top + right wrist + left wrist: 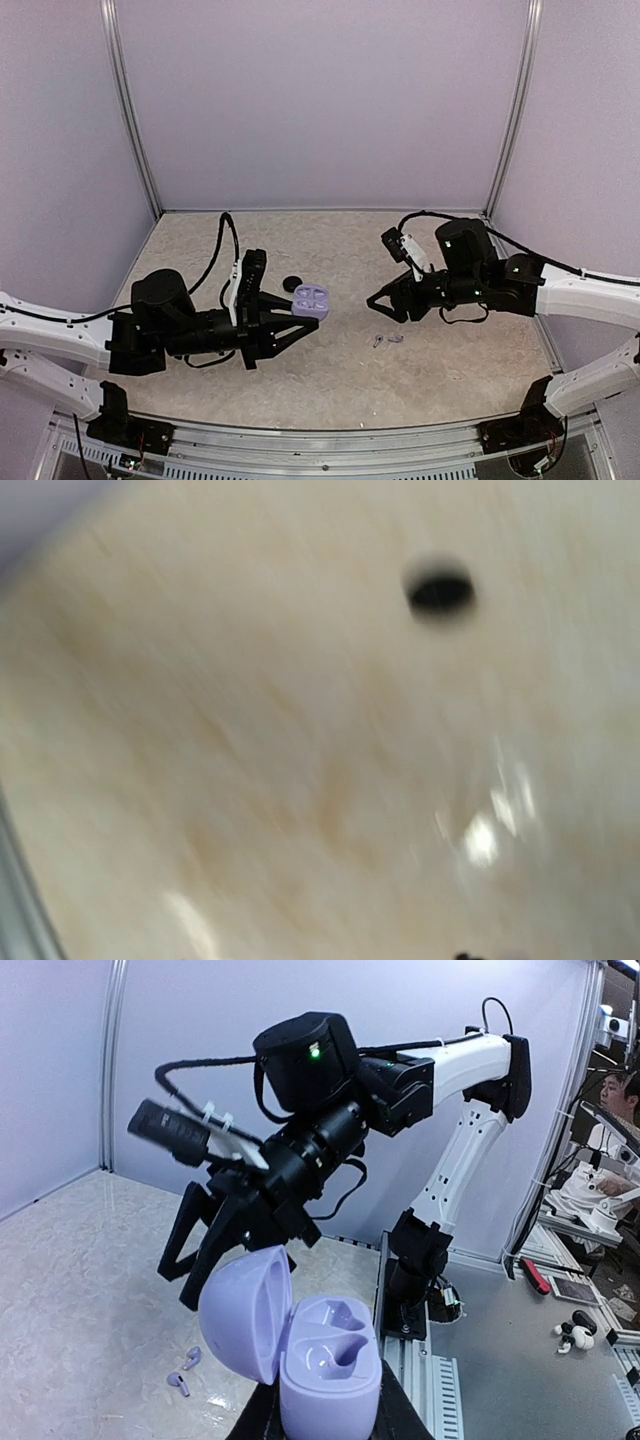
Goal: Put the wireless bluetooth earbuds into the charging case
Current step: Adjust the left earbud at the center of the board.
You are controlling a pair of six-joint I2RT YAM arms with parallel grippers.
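A robotics lab — pale panel walls (320, 100) on aluminium posts (130, 100), a person (612, 1095) beyond.

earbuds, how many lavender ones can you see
2. One earbud lies on the table near the right pincer, the other earbud right beside it. Both hollows of the open charging case look empty.

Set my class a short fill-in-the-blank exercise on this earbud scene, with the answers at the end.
1. The left gripper holds the case with its lid ____.
2. The number of earbuds lying on the table is ____.
3. The right gripper holds ____.
Answers: open; two; nothing.
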